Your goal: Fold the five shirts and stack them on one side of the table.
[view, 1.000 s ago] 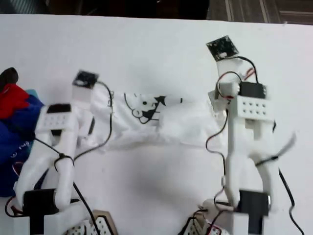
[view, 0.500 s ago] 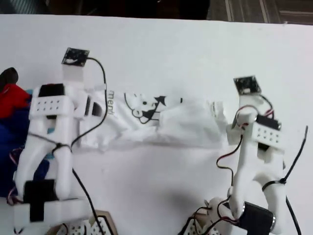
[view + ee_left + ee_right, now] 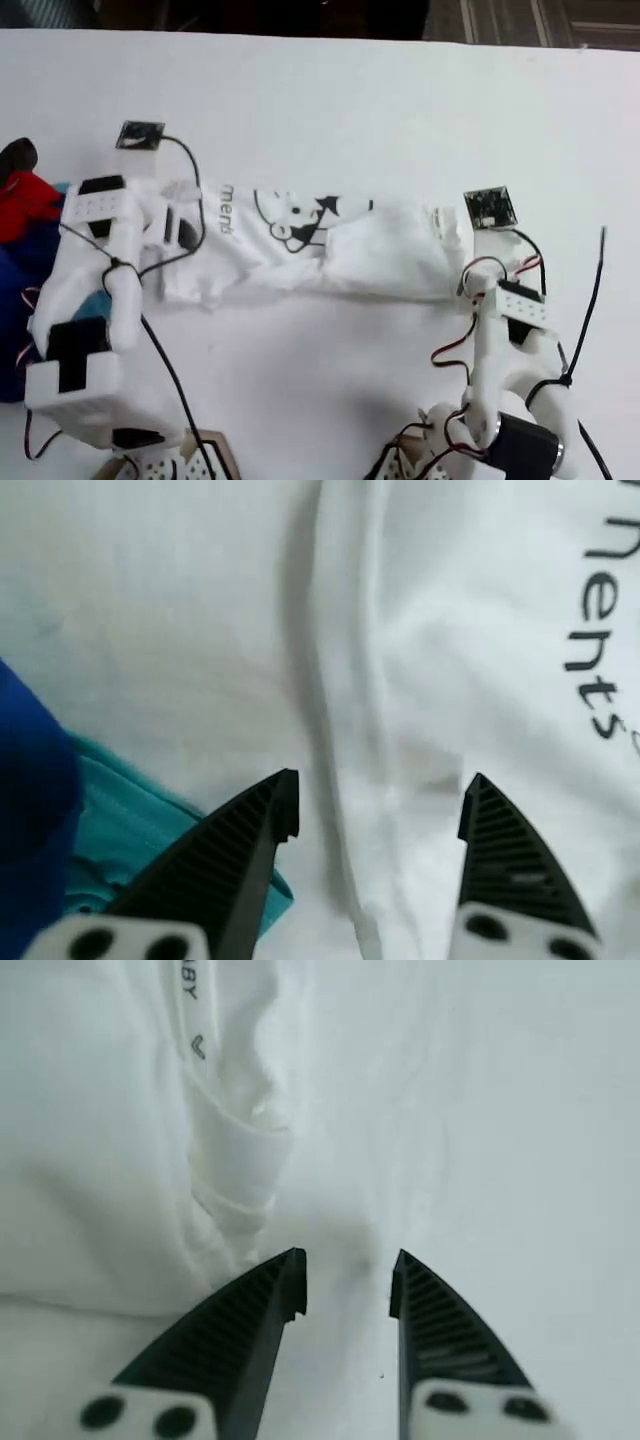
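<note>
And the right arm has pulled back! A second ago it was up at the shirt's (image 3: 340, 250) right end; now it sits slightly lower, still beside that end. The bunched cloth there has settled into a flatter strip. The left arm has swung up and across to the shirt's left end, and lettering beside the cartoon print is now uncovered.

The left end effector (image 3: 380, 795) hangs with its fingers wide apart, gripping nothing, straddling the shirt's folded left edge. Teal cloth (image 3: 110, 820) and blue cloth (image 3: 30, 810) lie just beside that edge.

The right end effector (image 3: 345, 1265) has its fingers apart too, with a narrower gap and nothing held. It is over bare tabletop (image 3: 330, 110), just beside the shirt's hemmed right end.

The shirt lies as a long band across the middle, between the two arms. The coloured pile (image 3: 20, 250) crowds the tabletop's left edge, close against the left arm. White tabletop stretches beyond the shirt's far edge to the dark back rim, and more lies in front, between the arm bases.
</note>
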{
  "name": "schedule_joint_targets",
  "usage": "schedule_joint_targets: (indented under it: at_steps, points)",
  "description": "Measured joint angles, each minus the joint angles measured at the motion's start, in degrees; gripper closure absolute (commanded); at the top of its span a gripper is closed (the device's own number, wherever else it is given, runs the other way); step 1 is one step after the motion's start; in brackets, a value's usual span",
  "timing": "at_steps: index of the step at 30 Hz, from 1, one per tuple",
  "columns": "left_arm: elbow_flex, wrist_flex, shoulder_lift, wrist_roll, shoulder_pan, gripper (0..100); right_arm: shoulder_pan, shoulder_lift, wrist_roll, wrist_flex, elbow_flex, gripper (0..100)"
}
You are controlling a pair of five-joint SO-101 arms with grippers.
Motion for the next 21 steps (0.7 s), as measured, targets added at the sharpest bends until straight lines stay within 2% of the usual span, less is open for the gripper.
schedule_joint_targets:
  at_steps: [6, 12, 15, 18, 21]
  points:
    - [-4.04, 0.53, 7.30, 0.00, 0.53, 72, 0.00, 0.00, 0.00, -0.53, 0.26, 85.8]
    - [-16.70, 10.11, 16.26, 0.00, 0.53, 74, 0.00, 0.00, 0.00, -0.53, 0.26, 85.8]
    - [-23.65, 15.65, 20.84, 0.00, 0.53, 82, 0.00, 0.00, 0.00, -0.53, 0.26, 85.8]
    - [-29.45, 19.96, 24.79, 0.00, 1.05, 98, 0.00, 0.00, 0.00, -0.53, 0.26, 85.8]
    - [-33.67, 22.33, 27.60, 0.00, 1.76, 97, 0.00, 0.00, 0.00, -0.53, 0.26, 85.8]
